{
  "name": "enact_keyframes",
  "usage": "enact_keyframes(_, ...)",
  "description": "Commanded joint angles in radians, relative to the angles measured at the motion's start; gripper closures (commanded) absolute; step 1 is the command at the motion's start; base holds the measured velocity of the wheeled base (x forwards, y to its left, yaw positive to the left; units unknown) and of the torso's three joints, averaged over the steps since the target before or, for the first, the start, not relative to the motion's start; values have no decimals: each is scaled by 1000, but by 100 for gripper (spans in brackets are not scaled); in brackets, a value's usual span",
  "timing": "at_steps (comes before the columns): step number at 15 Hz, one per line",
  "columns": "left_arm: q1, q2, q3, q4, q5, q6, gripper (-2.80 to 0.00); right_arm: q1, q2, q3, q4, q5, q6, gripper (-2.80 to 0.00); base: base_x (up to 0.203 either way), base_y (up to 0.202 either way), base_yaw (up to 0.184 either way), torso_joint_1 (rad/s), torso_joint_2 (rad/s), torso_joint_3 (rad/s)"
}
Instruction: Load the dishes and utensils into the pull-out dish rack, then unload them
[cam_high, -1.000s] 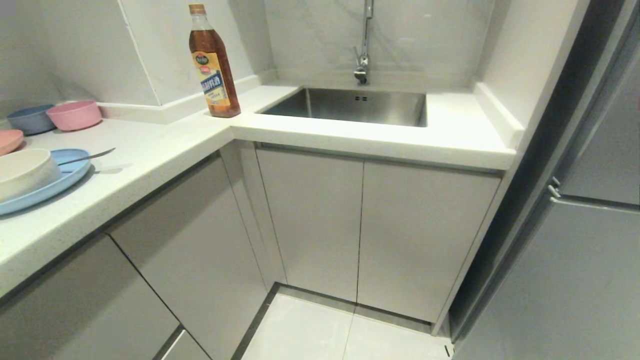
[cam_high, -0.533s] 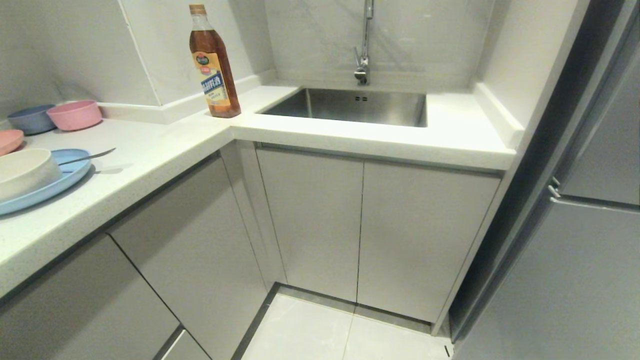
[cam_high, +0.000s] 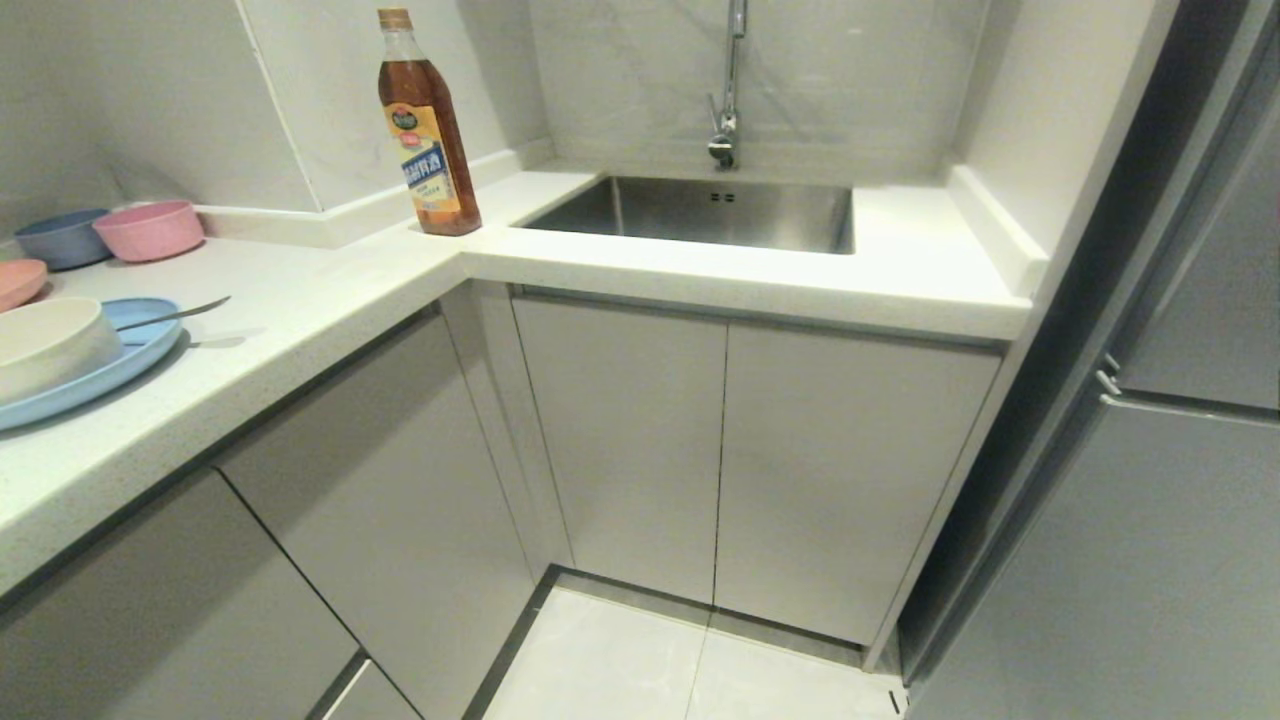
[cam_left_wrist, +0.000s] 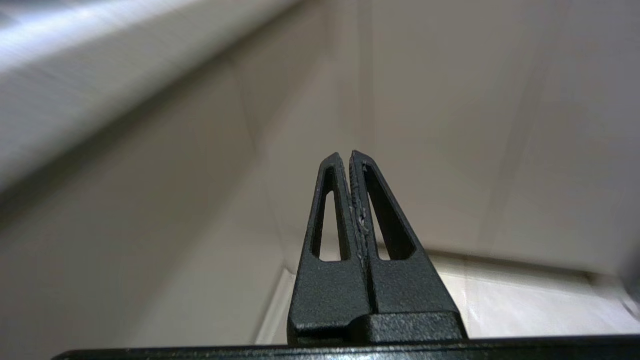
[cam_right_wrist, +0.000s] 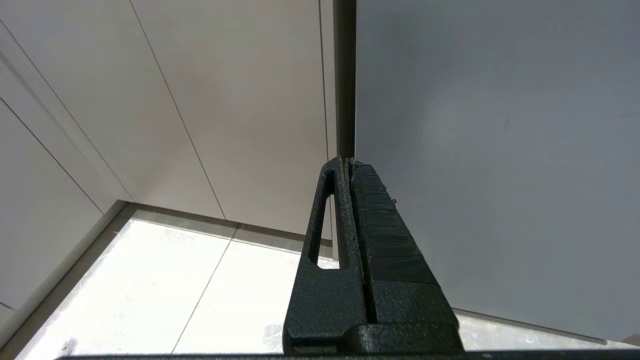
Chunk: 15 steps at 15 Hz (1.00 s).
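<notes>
1. Head view, compared with a second ago: nothing on the bench (cam_high: 330, 290) has shifted. I read the scene as settled.
2. Light-blue plate (cam_high: 120, 365): lies at the left end of the bench, partly cut off by the frame edge.
3. White bowl (cam_high: 45, 345): sits on that plate.
4. Silver spoon (cam_high: 175, 313): rests with its handle pointing off the plate rim toward the sink (cam_high: 700, 210). I cannot see the chopsticks.
5. Pull-out dish rack: not visible. All cabinet fronts (cam_high: 620, 450) below the bench are closed, so I judge the rack is pushed in behind one of them.
6. Left claw (cam_left_wrist: 348, 156): fingers pressed together, holding nothing, low in front of the cabinet fronts and below the bench edge.
7. Right claw (cam_right_wrist: 346, 160): fingers pressed together, empty, parked low over the floor (cam_right_wrist: 150, 295) beside a grey panel.
8. Judgement: with the dishes on the bench, the rack shut and both claws empty and low, the cycle looks either finished or not begun. Which one the frames cannot settle.
</notes>
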Motion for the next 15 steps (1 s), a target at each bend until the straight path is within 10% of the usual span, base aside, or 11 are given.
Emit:
enact_keyframes(1,0,0,12,7,-22,-2,0,0,0,0,0,0,1,0,0,0,0,0,0,0)
enact_keyframes(15,0,0,12,87,-48,-52,0,0,0,0,0,0,1,0,0,0,0,0,0,0)
